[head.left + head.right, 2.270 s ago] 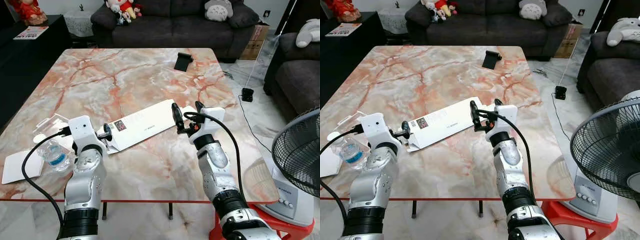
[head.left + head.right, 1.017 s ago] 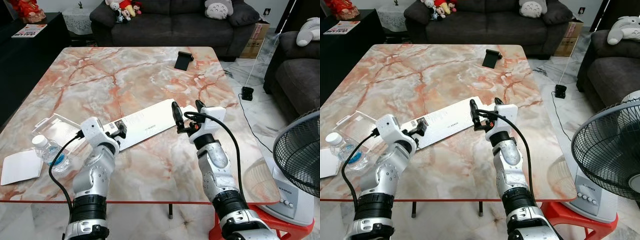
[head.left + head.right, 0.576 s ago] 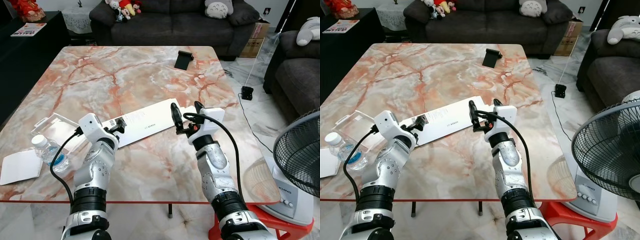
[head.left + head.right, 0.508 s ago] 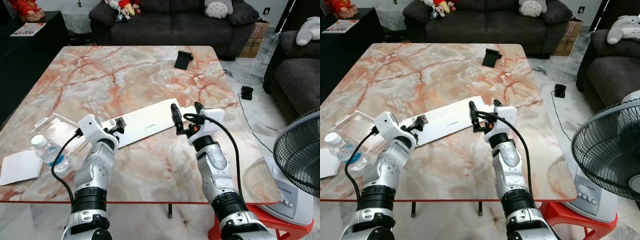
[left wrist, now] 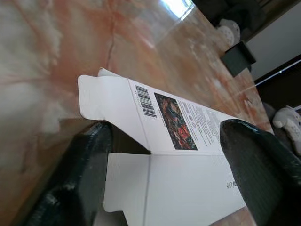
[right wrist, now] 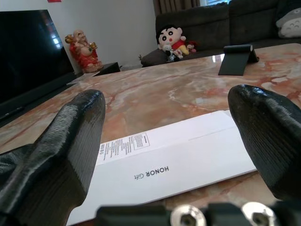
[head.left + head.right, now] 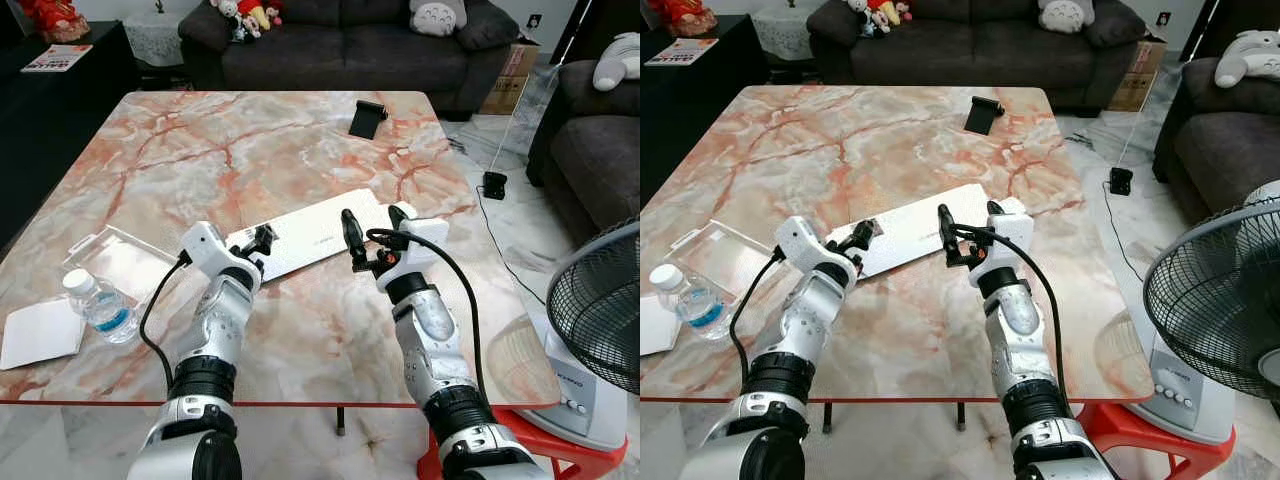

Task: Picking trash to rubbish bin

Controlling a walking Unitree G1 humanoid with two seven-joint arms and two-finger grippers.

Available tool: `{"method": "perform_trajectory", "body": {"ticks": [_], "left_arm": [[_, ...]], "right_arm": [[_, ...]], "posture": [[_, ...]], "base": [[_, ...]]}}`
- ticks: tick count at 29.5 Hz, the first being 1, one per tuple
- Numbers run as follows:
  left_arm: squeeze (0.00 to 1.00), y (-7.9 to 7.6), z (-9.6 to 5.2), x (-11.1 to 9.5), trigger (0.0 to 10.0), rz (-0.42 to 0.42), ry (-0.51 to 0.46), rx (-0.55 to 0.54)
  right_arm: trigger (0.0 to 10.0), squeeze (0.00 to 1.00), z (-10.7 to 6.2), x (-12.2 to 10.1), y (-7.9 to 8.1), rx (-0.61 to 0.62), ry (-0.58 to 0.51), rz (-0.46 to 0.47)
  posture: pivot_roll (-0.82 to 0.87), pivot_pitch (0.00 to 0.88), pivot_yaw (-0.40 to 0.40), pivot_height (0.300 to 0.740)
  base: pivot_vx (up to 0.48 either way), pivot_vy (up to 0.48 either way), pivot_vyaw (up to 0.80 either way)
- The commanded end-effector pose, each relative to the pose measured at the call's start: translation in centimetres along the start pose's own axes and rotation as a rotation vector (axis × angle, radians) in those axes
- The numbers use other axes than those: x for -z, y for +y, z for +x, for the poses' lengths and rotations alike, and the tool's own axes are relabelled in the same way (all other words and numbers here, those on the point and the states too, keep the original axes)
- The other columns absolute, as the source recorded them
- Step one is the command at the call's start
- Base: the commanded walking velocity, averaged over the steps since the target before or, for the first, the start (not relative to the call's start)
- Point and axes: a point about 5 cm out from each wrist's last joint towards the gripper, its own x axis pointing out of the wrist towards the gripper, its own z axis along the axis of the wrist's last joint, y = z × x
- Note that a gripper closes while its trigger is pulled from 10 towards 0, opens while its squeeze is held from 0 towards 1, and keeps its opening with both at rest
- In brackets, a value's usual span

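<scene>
A long white HONOR gift box (image 7: 318, 232) is lying flat near the middle of the marble tabletop (image 7: 180, 160), running diagonally with its open flap end toward the robot's left. The left end effector (image 7: 262, 240) is reaching in at that flap end, its two black fingers spread wide on either side of the box's end; in the left wrist view the barcode and printed picture on the box (image 5: 164, 141) are sitting between the fingers (image 5: 80, 179), and contact cannot be told. The right end effector (image 7: 368, 228) is hovering at the box's other end, its fingers (image 6: 66, 136) also standing wide apart, with the box's printed face lying between them in the right wrist view, not gripped.

Toward the tabletop's left edge, a small water bottle (image 7: 98, 306) is standing upright just beside a clear plastic tray (image 7: 120, 258), with a white paper sheet (image 7: 38, 334) lying near them. A black phone stand (image 7: 367, 120) is sitting at the far side. A fan (image 7: 598, 320) is standing on a red stool to the right.
</scene>
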Motion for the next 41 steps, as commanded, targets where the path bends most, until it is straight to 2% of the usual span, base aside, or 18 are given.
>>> {"method": "perform_trajectory", "body": {"ticks": [1,33,41], "left_arm": [[0.0,-0.4,0.1,-0.1,0.0,-0.007,-0.007,0.021],[0.0,-0.2,-0.2,0.5,0.0,-0.035,-0.029,0.032],[0.0,-1.1,-0.4,-0.1,0.0,-0.005,-0.096,0.085]], "right_arm": [[10.0,0.0,0.0,-0.2,0.1,-0.007,-0.007,-0.002],[10.0,0.0,-0.2,0.1,0.3,-0.019,0.005,0.001],[10.0,0.0,-0.1,0.1,0.3,-0.018,0.002,0.001]], "posture": [[-0.01,0.087,-0.017,0.74],[-0.01,0.078,-0.013,0.74],[-0.01,0.059,-0.006,0.74]], "base": [[0.0,0.0,0.0],[0.0,0.0,0.0],[0.0,0.0,0.0]]}}
